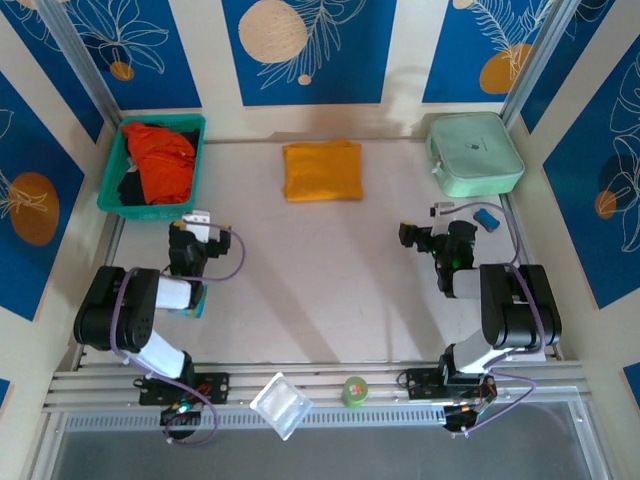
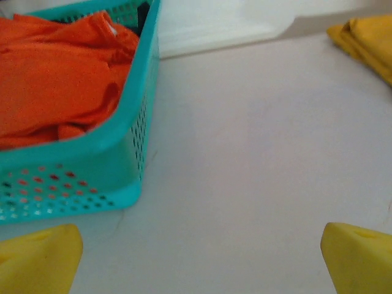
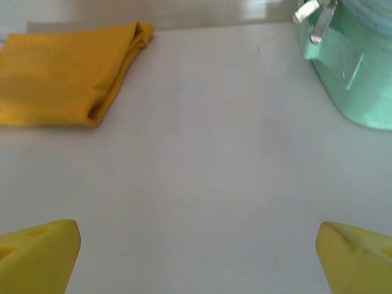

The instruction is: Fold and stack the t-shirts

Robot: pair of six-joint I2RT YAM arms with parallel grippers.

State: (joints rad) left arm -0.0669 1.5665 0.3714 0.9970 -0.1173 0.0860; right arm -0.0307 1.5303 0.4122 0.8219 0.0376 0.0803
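Over pale bench (image 1: 330, 280), holds both arms' jaws wide open; should pinch seemingly limp, light red-orange cloth t-shirt (image 1: 160, 160) at shoulders.

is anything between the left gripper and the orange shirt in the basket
Only the near wall of the teal basket stands between the open left gripper and the red-orange shirt heaped inside. Nothing visible covers the shirt from above.
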